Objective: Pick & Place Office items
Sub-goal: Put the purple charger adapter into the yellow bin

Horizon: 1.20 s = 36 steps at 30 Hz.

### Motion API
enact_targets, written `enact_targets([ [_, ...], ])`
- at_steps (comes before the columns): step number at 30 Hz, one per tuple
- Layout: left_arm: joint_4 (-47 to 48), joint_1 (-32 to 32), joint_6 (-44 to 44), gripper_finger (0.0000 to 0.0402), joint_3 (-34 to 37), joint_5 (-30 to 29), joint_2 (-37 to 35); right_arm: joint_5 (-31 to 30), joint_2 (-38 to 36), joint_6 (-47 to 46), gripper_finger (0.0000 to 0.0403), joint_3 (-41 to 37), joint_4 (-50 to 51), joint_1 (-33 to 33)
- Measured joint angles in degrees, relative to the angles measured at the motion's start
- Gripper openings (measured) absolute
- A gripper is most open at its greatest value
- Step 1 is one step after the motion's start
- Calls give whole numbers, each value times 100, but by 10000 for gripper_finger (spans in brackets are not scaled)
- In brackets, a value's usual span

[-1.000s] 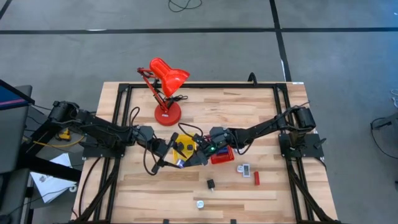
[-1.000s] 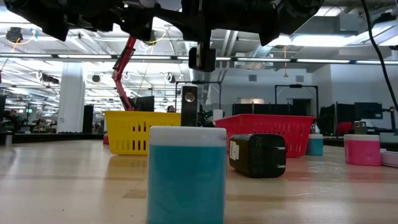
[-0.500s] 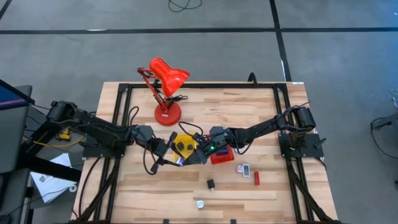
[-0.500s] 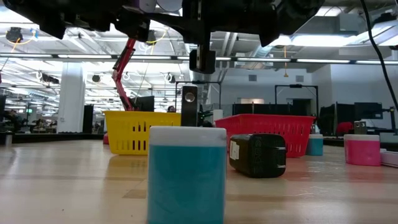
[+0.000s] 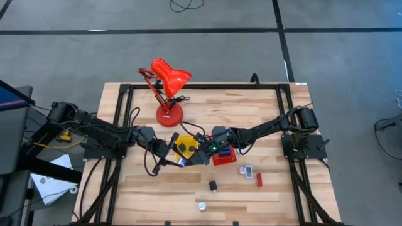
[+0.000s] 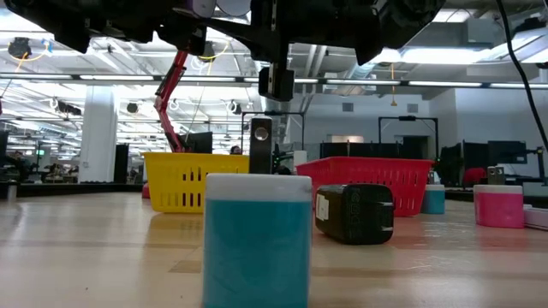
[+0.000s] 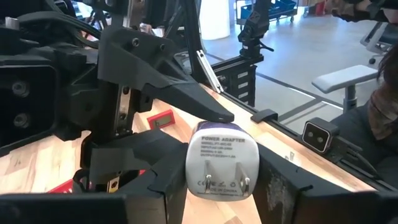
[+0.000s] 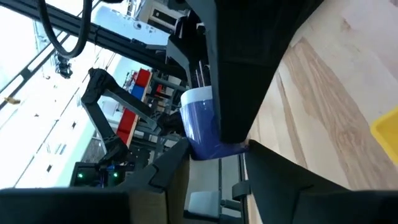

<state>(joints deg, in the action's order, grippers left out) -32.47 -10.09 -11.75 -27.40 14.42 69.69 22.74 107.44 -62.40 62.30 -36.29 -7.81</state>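
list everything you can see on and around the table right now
table: 1, light wood, black frame rails along its sides
desk lamp: 1, red, far side of the table, left of centre
yellow tray: 1, table centre, partly under the arms
red tray: 1, just right of the yellow one
power adapter: 1, white and purple, in the air between the two grippers
white-grey piece: 1, near side, right of centre
red piece: 1, beside the white-grey one
black piece: 1, near side, centre
silvery piece: 1, by the near edge
left gripper: closed on the adapter, over the table centre
right gripper: meets it there
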Motion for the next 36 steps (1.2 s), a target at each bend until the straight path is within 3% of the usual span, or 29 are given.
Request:
enact_targets([
  [5, 11, 0, 2, 134, 0, 6, 0, 271, 0, 137, 198, -2, 18, 26],
  [9, 81, 0, 63, 133, 0, 6, 0, 857, -4, 528, 250, -3, 16, 136],
  [14, 302, 0, 449, 139, -2, -296, 0, 883, -562, 1123, 274, -578, 50, 104],
  [19, 787, 27, 750, 132, -48, -1255, 50, 71, -1720, 2001, 276, -1673, 50, 190],
  [27, 2240, 86, 1062, 132, -869, -1309, 561, -1195, -3417, 3139, 276, -3140, 91, 240],
  [36, 2775, 85, 1262, 132, -1439, -1313, 1592, -2189, -3882, 3502, 276, -3771, 165, 245],
])
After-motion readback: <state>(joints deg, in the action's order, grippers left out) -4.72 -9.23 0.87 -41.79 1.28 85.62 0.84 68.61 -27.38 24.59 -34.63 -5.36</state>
